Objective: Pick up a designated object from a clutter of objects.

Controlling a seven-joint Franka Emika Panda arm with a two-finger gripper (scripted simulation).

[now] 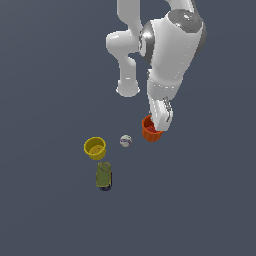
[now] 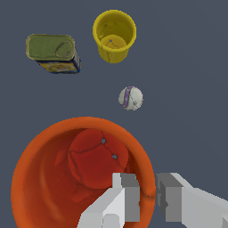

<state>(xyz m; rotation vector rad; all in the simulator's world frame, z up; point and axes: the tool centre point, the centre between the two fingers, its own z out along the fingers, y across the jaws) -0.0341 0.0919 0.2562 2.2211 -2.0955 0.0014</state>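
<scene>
Fingers (image 2: 129,196) of my gripper (image 2: 149,196) straddle the orange cup's (image 2: 53,178) rim, one inside, one outside, narrowly spaced with the wall between them. I see that cup at the exterior view's right, apart from the ball (image 1: 125,141), yellow cup (image 1: 94,148) and green can (image 1: 104,175).

Dark floor (image 1: 45,75) carries 4 items (cups (image 1: 94,148), ball (image 1: 125,141), can (image 1: 104,175)).

The arm (image 1: 170,55) is glossy white with rounded segments and dark grey joint bands; its fingers (image 2: 122,200) are blocky white-and-grey.
</scene>
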